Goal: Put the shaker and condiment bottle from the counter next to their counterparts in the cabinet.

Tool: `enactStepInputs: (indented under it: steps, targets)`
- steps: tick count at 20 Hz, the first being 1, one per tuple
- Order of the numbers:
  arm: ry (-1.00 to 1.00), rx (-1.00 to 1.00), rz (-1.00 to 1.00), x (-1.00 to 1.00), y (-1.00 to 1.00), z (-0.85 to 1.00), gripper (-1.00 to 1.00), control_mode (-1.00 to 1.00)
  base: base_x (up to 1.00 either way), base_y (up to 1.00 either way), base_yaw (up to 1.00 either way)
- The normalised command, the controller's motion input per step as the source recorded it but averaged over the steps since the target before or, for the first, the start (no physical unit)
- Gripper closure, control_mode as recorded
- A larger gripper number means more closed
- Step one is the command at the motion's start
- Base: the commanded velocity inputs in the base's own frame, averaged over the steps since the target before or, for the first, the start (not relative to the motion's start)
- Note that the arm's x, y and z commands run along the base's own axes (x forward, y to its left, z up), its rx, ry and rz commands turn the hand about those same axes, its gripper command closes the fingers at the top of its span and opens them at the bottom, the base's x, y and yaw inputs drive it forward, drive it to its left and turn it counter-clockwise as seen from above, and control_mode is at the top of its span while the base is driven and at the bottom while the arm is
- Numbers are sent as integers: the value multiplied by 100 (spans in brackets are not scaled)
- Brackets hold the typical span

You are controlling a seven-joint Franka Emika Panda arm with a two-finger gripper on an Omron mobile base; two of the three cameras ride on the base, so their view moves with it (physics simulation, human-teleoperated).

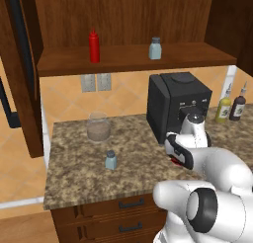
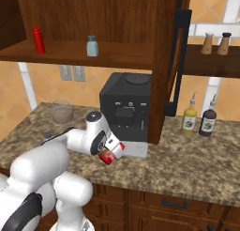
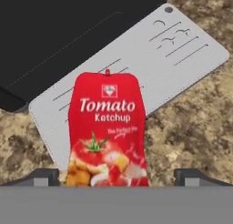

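While the gripper (image 3: 116, 176) hangs low in front of the black coffee machine (image 1: 178, 106), its two dark tips stand spread wide, one at each lower corner of the hand view, with the condiment bottle (image 3: 108, 129) lying between them. Neither tip is seen touching the bottle; a gap shows on each side, wider on the right, so nothing is pinched. Bottle's label reads "Tomato Ketchup" with a yellow-orange food picture below; its lower end is hidden behind the grey gripper body. Behind it lie the grey drip tray (image 3: 182, 50) of the machine and speckled tabletop (image 3: 191, 123). In the right base view the red bottle (image 2: 108, 157) peeps out just under the white wrist, mostly hidden by it; whether it rests on the tabletop or is lifted cannot be told. In the left base view only a red sliver (image 1: 176, 161) shows beside the wrist. The shaker (image 1: 111, 160) stands upright on the tabletop, well apart from the gripper, in front of the glass jar (image 1: 98, 127). In the cabinet (image 1: 128, 20), on the shelf (image 1: 133, 59), stand the tall red squeeze bottle (image 1: 94, 47) and the twin shaker (image 1: 155, 48), well apart from each other. Two bottles (image 1: 231, 106), yellow and dark, stand right of the machine; their labels are too small to read.
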Motion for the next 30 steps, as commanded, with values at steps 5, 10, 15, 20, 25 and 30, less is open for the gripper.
enactStepInputs:
  steps: [5,10,15,20,25,30]
  targets:
    - [0,0,0,12,0,-25,-100,-100,0,0,0]
    - [0,0,0,11,0,-25,-100,-100,0,0,0]
    - [0,0,0,9,0,-20,-100,-100,0,0,0]
    - [0,0,0,8,0,-22,-100,-100,0,0,0]
    - [0,0,0,7,0,-20,-100,-100,0,0,0]
    - [0,0,0,11,0,-22,100,-100,0,0,0]
